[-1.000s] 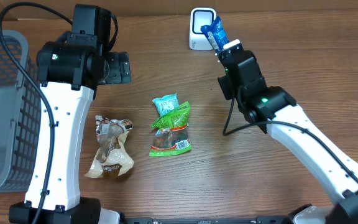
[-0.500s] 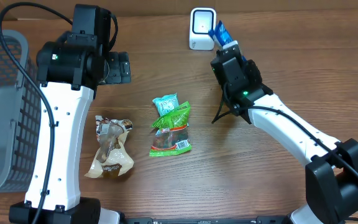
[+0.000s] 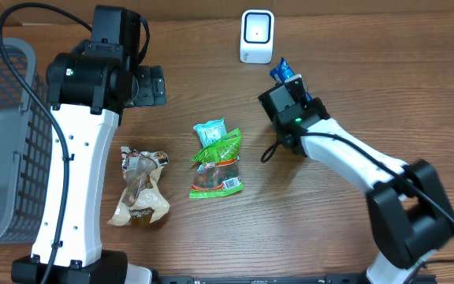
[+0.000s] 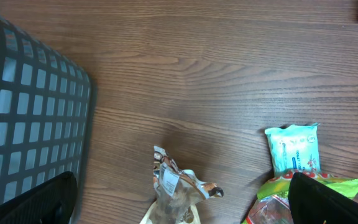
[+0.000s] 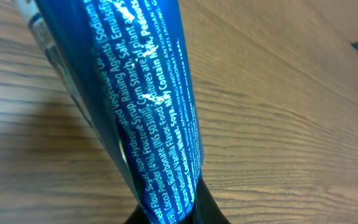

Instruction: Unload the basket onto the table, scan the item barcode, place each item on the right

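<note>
Scanner (image 3: 257,35) stands at the far edge of the bench (image 3: 416,79) in the overhead view. The right end effector (image 3: 288,80), clamped on a blue packet (image 3: 280,69), sits near it. Left wrist: left end effector (image 3: 158,87) fingers (image 4: 36,202) spread wide apart above a basket (image 4: 23,112), a brown packet (image 4: 176,190) and a teal packet (image 4: 293,146). Right wrist: the blue packet fills part of the frame.

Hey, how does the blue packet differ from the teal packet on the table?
The blue packet is gripped in the right end effector, held up off the table; the teal packet lies flat on it, touching the green packet. The blue packet is dark, long and narrow; the teal packet is pale, short and squarish. Both are printed plastic wrappers.
</note>
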